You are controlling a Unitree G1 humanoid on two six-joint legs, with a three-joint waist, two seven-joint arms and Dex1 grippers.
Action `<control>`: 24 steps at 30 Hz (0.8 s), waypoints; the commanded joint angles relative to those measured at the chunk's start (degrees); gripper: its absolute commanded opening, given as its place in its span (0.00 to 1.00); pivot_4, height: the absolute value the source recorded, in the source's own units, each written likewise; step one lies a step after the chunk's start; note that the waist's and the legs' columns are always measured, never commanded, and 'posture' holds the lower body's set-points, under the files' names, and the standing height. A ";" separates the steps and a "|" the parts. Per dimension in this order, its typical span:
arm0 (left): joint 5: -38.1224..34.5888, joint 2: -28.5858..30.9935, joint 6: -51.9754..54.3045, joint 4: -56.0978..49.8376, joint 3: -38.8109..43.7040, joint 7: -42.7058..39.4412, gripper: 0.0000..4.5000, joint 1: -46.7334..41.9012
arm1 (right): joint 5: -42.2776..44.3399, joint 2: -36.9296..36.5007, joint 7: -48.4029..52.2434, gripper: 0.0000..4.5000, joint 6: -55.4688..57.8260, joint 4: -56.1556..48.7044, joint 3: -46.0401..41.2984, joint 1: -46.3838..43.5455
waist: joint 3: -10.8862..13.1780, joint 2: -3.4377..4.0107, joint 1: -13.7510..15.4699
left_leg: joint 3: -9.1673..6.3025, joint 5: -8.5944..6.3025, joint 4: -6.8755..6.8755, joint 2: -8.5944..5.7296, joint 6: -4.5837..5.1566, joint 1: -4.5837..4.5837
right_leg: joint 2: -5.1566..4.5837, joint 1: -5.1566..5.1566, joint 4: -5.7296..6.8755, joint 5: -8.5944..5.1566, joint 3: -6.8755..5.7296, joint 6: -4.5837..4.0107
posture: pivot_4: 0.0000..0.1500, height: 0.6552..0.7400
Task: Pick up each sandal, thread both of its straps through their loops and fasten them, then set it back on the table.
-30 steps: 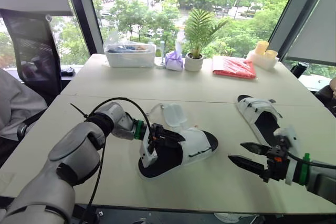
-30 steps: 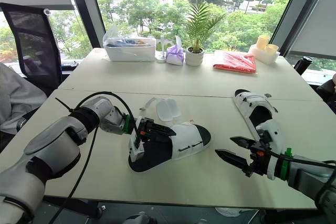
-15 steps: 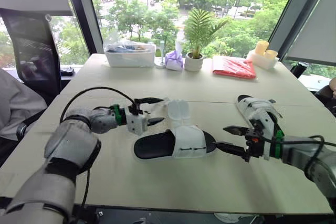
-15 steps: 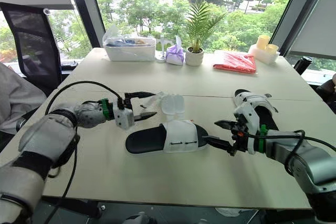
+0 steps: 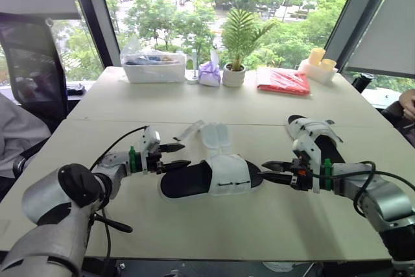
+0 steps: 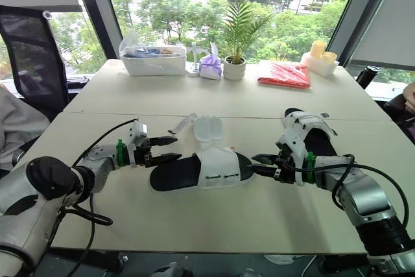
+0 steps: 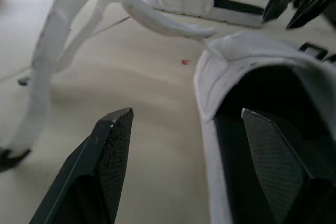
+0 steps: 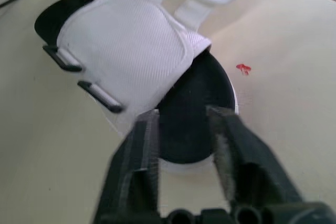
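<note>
A white sandal with a black footbed (image 5: 192, 178) lies flat mid-table, toe toward my right. Its two broad straps (image 5: 214, 135) trail loose behind it, and the black loops (image 5: 228, 183) sit on the near side of the white upper. My left gripper (image 5: 176, 155) is open at the heel, whose rim (image 7: 210, 103) lies between its fingers. My right gripper (image 5: 268, 170) hovers at the toe (image 8: 194, 114), fingers partly drawn in but still apart. The second sandal (image 5: 311, 135), its straps done up, lies at the right behind my right arm.
At the far edge of the table (image 5: 214, 225) stand a clear box (image 5: 152, 68), a purple bag (image 5: 209, 73), a potted plant (image 5: 234, 74), a red packet (image 5: 282, 81) and yellow candles (image 5: 315, 61). A black chair (image 5: 29, 50) and a seated person's grey sleeve (image 5: 13, 128) are at the left.
The sandal, held tilted up in my left gripper a second ago, now lies flat and released. My right gripper has come in to the toe and its fingers have narrowed.
</note>
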 commanded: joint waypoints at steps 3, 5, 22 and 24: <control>-3.79 2.67 8.61 0.90 0.91 -5.67 0.76 -1.93 | -6.09 2.18 2.81 0.01 -7.99 5.69 2.56 -3.86 | 0.01 0.01 -0.93 | -0.01 0.03 -0.04 0.02 -0.06 0.00 | 0.03 -0.03 0.02 0.00 -0.01 0.01 | 1.00 1.00; -3.65 3.48 10.67 0.90 0.31 -8.17 0.76 -2.74 | -7.27 3.90 3.41 0.01 -9.43 8.19 3.38 -5.26 | 0.01 0.01 -1.03 | -0.01 0.05 -0.04 0.04 -0.08 0.00 | 0.06 -0.05 0.04 0.00 -0.01 0.01 | 1.00 1.00; 7.12 -1.90 37.29 0.90 6.47 -15.01 0.99 -7.92 | -6.15 3.20 2.89 0.00 -3.97 1.88 -2.26 -2.23 | 0.02 0.03 -0.49 | -0.04 0.09 -0.05 0.06 -0.15 0.00 | 0.01 -0.04 0.08 0.00 -0.01 0.00 | 1.00 1.00; 6.29 -4.23 30.06 0.90 4.95 -12.34 0.99 -7.55 | -6.02 2.73 1.96 0.00 -3.10 0.56 -3.81 -1.56 | 0.02 0.03 -0.56 | -0.04 0.09 -0.05 0.05 -0.15 0.01 | 0.02 -0.04 0.08 0.00 -0.01 0.00 | 1.00 1.00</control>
